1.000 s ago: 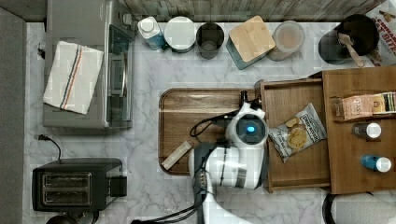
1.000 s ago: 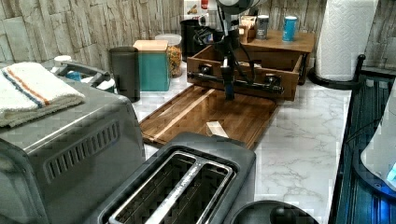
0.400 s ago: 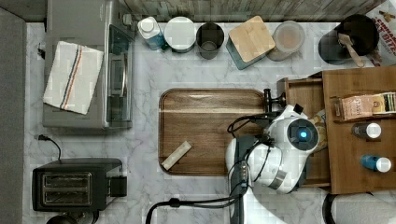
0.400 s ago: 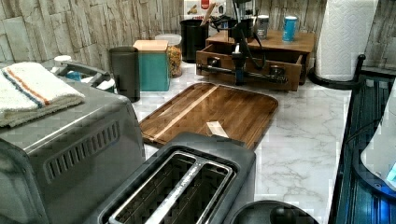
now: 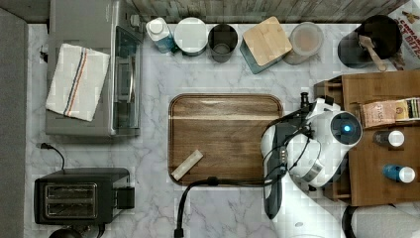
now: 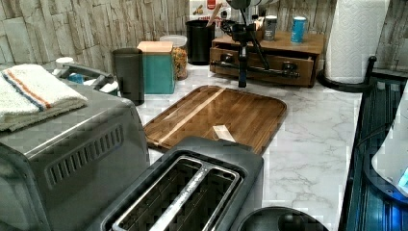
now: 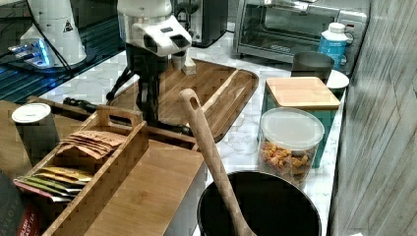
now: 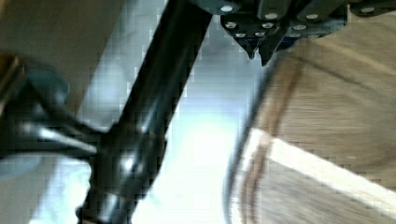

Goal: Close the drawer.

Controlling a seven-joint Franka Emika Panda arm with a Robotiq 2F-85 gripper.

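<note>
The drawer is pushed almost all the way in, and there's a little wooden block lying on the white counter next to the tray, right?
Not quite. The drawer is nearly pushed in, but the little wooden block isn't on the counter. It lies on the wooden tray itself, near the corner closest to the toaster. The top view shows this best.

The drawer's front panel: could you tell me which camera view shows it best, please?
The left view: the drawer faces this camera, its whole front and dark bar handle showing under the cabinet top. The top view hides it under the arm. The right view shows just a dark strip past the cabinet edge. The wrist view shows mainly the handle bar.
</note>
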